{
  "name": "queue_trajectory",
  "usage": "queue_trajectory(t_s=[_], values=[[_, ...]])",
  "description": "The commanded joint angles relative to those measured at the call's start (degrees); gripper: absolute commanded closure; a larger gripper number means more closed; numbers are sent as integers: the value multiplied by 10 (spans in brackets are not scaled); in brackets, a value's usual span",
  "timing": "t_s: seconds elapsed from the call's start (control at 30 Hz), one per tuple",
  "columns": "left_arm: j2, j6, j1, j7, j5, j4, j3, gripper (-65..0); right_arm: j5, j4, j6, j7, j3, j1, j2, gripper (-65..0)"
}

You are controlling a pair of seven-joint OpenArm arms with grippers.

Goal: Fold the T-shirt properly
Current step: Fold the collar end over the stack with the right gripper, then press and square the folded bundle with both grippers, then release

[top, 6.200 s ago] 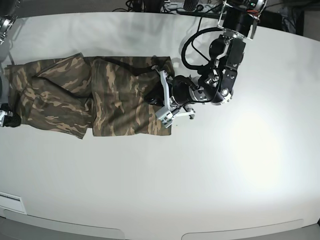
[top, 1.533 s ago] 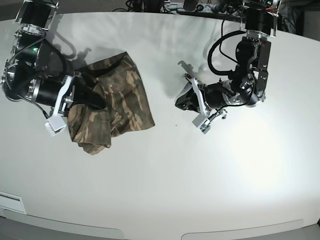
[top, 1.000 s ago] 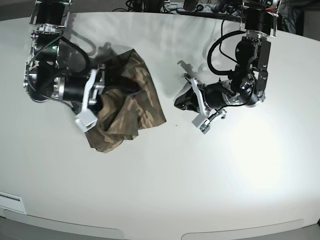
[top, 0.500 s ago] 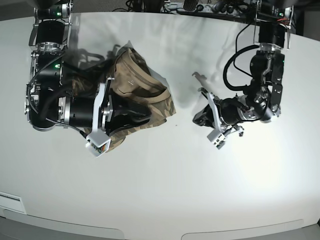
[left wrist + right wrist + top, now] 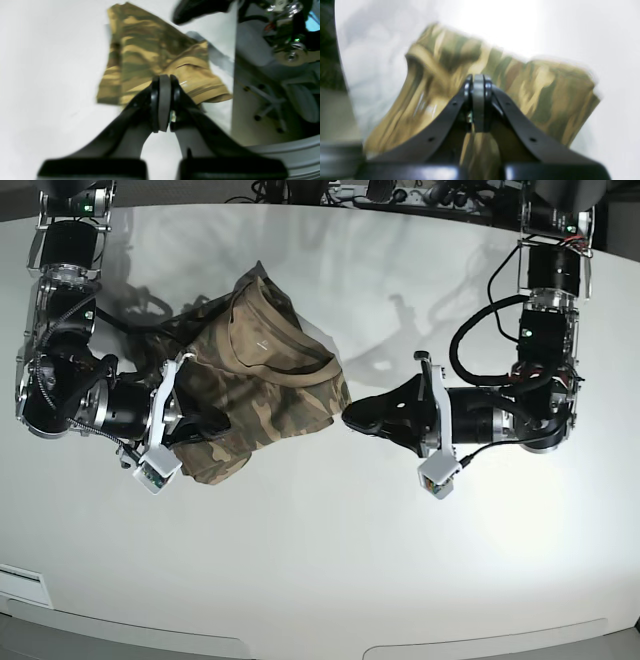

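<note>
Soft camouflage T-shirt (image 5: 262, 385) lies bunched and rumpled on smooth white table (image 5: 330, 560).

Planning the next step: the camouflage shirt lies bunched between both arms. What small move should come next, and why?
Probably open the left pincer and take the near edge of the shirt to spread it. Both pincers are shut, the right pincer empty at the cloth, and the shirt lies in a rumpled heap.

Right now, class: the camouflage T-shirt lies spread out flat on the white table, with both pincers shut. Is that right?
Not quite. The T-shirt is not spread flat; the base view shows it bunched in a rumpled heap on the table. The left pincer and right pincer are both shut.
</note>
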Motion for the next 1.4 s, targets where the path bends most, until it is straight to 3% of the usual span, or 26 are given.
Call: queue_trajectory(t_s=[0.0,0.13,0.3,0.37,0.57,0.7,0.9,1.1,1.23,1.37], values=[[4,-5,-13,-9,-18,8,10,0,-12,2,1,28,4,15,6,0],[36,-5,-13,-9,-12,8,70,0,-78,-28,1,76,-4,34,5,0],[92,-5,-13,-20,45,8,125,0,-92,-105,1,100,-39,79,5,0],[117,-5,-13,-44,98,8,147,0,-108,-147,1,113,-65,103,5,0],[180,-5,-13,-172,362,-17,205,0,-177,-229,1,165,-134,155,5,0],[203,-5,-13,-198,403,-79,221,0,-177,-230,1,167,-137,161,5,0],[189,-5,5,-162,382,-123,221,0,-196,-259,1,173,-139,160,14,0],[147,-5,10,-138,342,-122,221,0,-231,-343,1,202,-141,155,20,0],[108,-5,4,-115,299,-122,221,0,-189,-345,1,190,-141,127,49,0],[55,-5,-18,-130,294,-122,221,0,-102,-318,1,122,-139,98,83,0]])
